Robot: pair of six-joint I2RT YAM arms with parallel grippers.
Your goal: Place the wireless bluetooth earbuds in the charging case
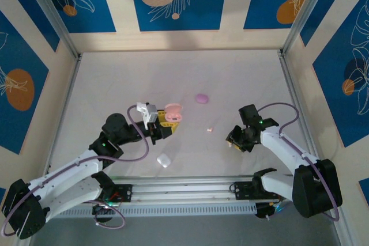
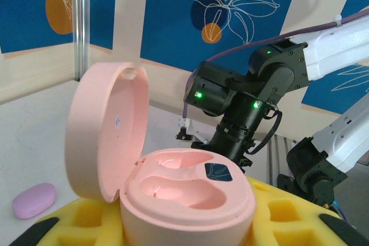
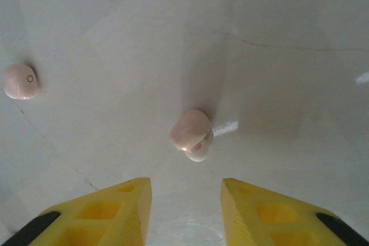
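Farthest left, a white case [image 1: 164,160] lies at six o'clock from the left gripper [image 1: 163,126], whose fingers clamp the pink charging case [image 2: 173,200], lid up and both wells empty. A lilac case [image 1: 201,98] sits at its one o'clock. Rightward, a pink earbud [image 3: 190,133] lies just ahead of the right gripper [image 3: 185,191], which is partly open and holds nothing. A second earbud [image 3: 20,82] lies at its ten o'clock.
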